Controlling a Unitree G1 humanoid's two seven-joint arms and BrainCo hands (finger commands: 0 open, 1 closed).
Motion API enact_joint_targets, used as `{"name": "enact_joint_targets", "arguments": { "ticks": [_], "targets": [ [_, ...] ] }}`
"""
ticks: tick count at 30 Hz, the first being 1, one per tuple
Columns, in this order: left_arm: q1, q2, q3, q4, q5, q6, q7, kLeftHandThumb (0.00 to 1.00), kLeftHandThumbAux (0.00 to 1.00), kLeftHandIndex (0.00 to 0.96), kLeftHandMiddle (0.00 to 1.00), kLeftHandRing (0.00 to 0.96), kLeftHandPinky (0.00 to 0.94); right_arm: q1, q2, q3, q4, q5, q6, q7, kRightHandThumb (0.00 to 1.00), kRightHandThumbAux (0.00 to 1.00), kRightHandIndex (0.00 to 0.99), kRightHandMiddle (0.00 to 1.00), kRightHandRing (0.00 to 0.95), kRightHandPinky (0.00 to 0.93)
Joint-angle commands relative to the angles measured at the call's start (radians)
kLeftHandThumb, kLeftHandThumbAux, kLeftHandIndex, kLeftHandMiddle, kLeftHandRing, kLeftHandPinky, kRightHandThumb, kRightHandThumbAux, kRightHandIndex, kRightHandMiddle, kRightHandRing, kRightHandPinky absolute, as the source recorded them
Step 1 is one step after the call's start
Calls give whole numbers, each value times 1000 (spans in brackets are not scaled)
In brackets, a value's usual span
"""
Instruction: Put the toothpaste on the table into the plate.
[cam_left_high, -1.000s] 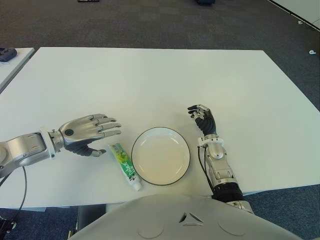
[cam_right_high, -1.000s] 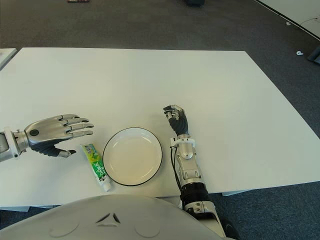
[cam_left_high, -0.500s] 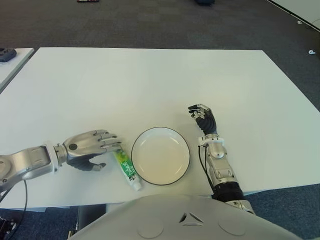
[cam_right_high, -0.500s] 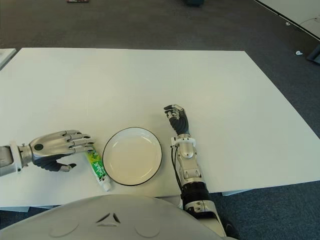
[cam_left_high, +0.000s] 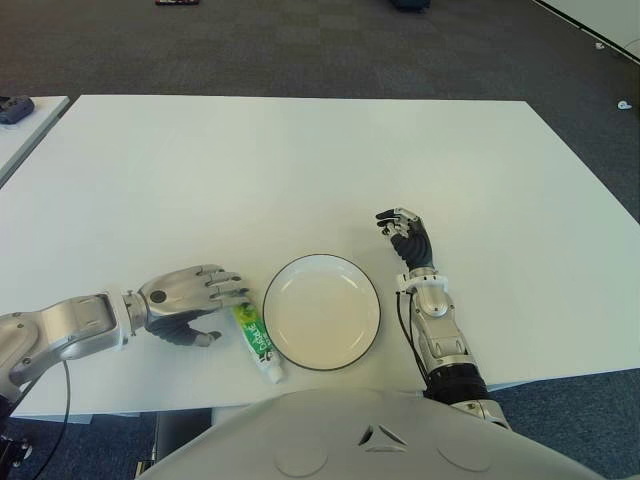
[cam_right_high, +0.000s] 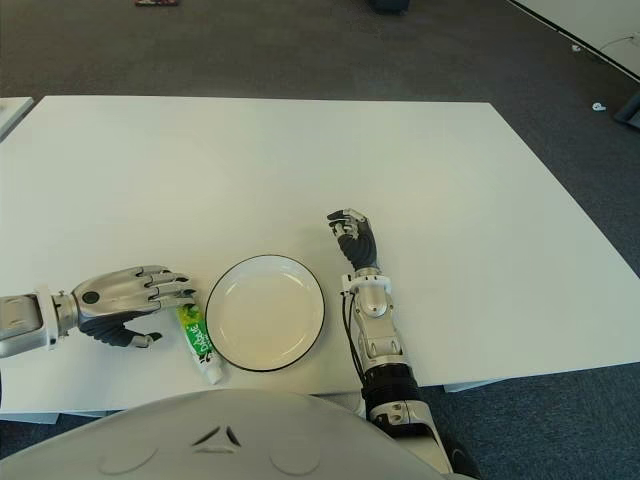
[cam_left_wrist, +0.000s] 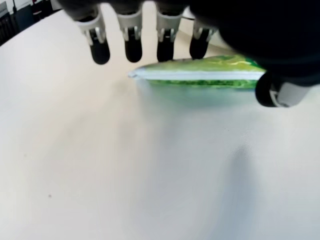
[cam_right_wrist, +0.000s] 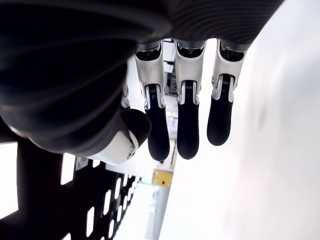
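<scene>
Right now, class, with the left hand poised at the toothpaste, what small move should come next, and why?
Probably close the left hand around the toothpaste: its open fingers hover over the tube's flat end, which lies on the table beside the plate.

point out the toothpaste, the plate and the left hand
toothpaste (cam_left_high: 258, 345), left eye view, middle of the green tube
plate (cam_left_high: 321, 259), left eye view, far rim
left hand (cam_left_high: 185, 299), left eye view, back of the hand
</scene>
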Motion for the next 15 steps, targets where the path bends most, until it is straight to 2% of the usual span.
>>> {"name": "enact_joint_targets", "arguments": {
  "ticks": [1,6,15],
  "targets": [
    [-15,-34,-36,16,-10,13,-58,450,268,0,72,36,83,8,-2,-1,-4,-6,8,-3,711,735,414,402,380,391],
    [-28,-47,-50,9,-29,27,-110,445,280,0,58,25,75,15,-3,-2,-12,-4,9,-4,709,735,413,399,380,395],
    [-96,-107,-110,23,-16,61,-196,439,285,0,44,13,71,34,-4,-2,-31,-8,8,-8,708,736,413,391,373,391]
  ]
}}
